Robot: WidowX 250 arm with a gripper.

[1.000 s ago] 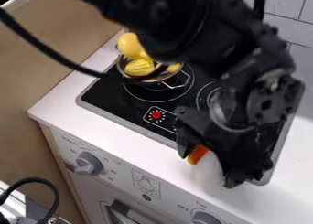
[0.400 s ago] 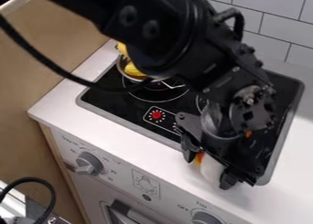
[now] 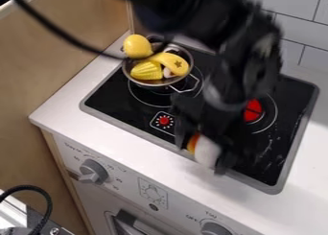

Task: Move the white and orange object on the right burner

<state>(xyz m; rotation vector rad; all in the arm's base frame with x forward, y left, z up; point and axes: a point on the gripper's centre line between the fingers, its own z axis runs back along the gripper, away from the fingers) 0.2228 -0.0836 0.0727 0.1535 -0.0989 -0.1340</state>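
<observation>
The pincer [image 3: 204,156] is holding the white and orange object [image 3: 206,151] near the cooktop's near edge, and the right burner [image 3: 266,122] is lying to its far right. This bearing is governing the coming move: judged from here, the load is needing a carry rightward and away from the near edge, then a lowering. A single arm is serving the task, so no choice of side is arising.

The arm [image 3: 249,66] is slanting in from the far edge, bending at the wrist and hanging its pincer downward. Its wrist is standing between the left pan [image 3: 145,83] and the right burner, partly masking the latter.

The cooktop [image 3: 131,109] is lying below the load; clearance between the two is not being shown clearly. The right burner is presenting a red patch [image 3: 253,110] within its ring, partly covered by the arm.

The fingers [image 3: 225,161] are closing off the object at its left and near right, narrowed to its width. The object's visible part is running from an orange end at the far left to a white body at the near right; its full long axis is escaping confirmation. An early release would likely be dropping it short.
</observation>
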